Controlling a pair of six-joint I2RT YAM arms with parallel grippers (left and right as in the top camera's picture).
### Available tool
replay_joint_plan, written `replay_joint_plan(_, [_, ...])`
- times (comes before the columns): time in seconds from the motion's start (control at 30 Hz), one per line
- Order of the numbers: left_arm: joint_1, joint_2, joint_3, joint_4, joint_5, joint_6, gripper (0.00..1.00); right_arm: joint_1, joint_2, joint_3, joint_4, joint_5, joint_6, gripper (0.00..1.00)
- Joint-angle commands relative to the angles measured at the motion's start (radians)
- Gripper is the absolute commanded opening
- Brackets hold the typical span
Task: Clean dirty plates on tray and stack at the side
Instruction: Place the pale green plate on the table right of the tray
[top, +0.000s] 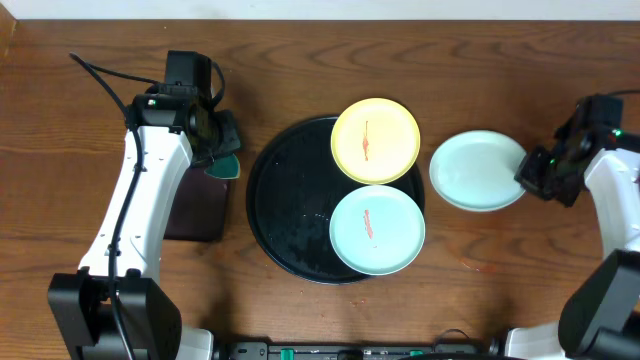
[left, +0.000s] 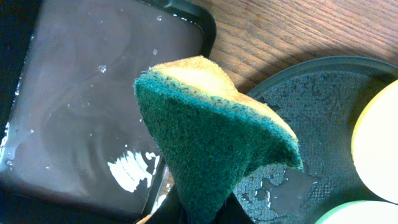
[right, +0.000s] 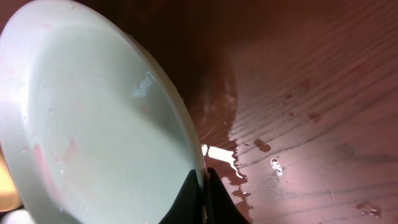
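No text, label, brand, number or sign was legible in any of the three views.
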Motion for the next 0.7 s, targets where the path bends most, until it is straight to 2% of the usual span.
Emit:
replay_joint_plan(0.0, [0.004, 0.01, 0.0, 0.0, -0.009, -0.013, 0.07, -0.011, 0.024, -0.05, 0.035, 0.051, -0.025, 0.01])
replay_joint_plan(0.23, [0.004, 0.01, 0.0, 0.001, -0.009, -0.013, 0.07, -0.021, 0.037, -0.119, 0.149, 0.075, -0.025, 0.02])
replay_joint_plan(0.33, [0.004, 0.01, 0.0, 0.001, -0.009, -0.013, 0.07, -0.02, 0.034, -0.113, 0.148, 0.064, -0.037, 0.33])
replay_joint_plan(0.4, [0.004, 0.01, 0.0, 0.001, -0.009, -0.013, 0.07, -0.019, 0.031, -0.084, 0.118, 0.018, -0.066, 0.41])
replay_joint_plan(0.67, [0.004, 0.011, 0.0, 0.001, -0.009, -0.013, 0.07, 0.045, 0.027, 0.127, -0.104, -0.278, -0.169, 0.43])
